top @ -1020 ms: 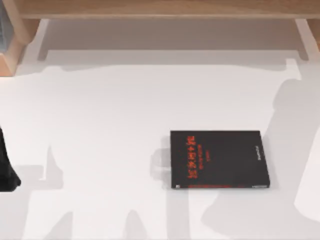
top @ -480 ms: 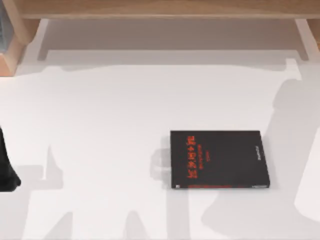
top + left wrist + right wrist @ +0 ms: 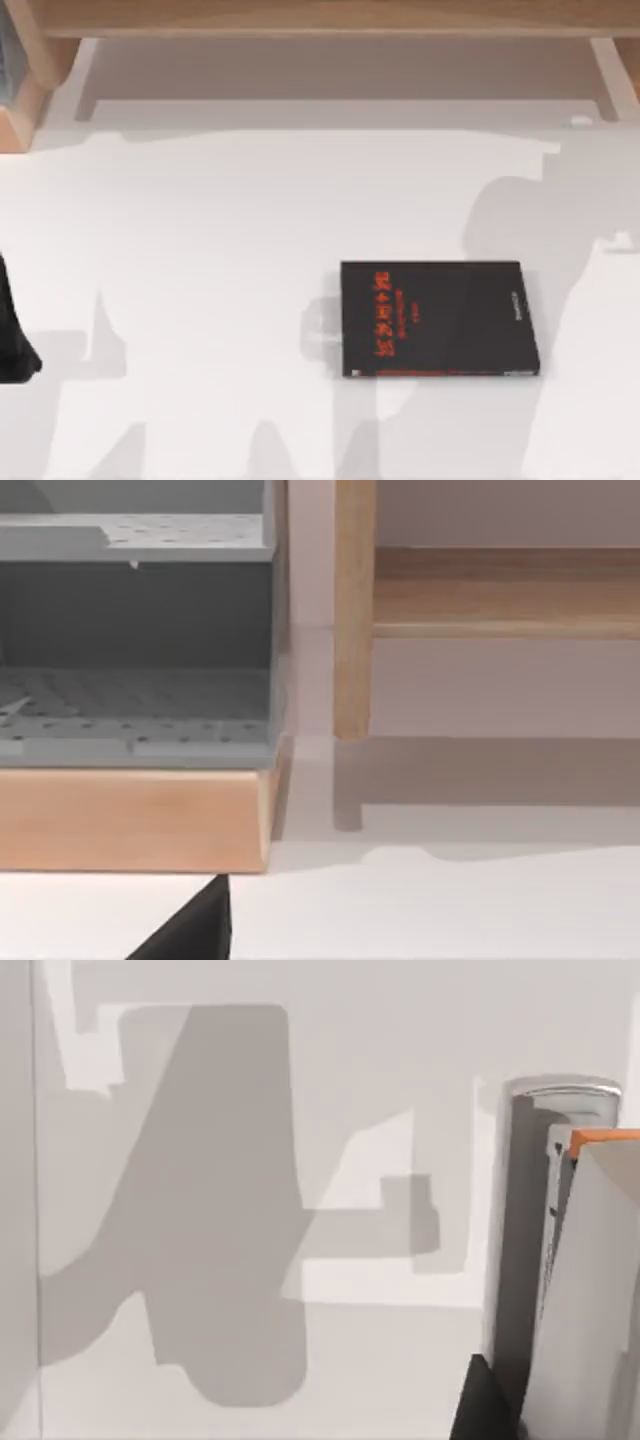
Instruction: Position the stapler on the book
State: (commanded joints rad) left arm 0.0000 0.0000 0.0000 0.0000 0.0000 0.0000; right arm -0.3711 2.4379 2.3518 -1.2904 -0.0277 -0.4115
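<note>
Book (image 3: 440, 318), thin, black, red characters on cover, lies flat.

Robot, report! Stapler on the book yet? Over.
Left arm parked far left; right arm at right edge. Stapler held in right gripper, off the table. Nothing on book.

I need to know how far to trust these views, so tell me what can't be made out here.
- Stapler, top view: not in the picture.
- Book's white print, top view: too small to read.
- Left arm, top view: cut off by the left edge.
- Stapler, a grey rounded bar with an orange edge, right wrist view: cut off by the picture's edge.
</note>
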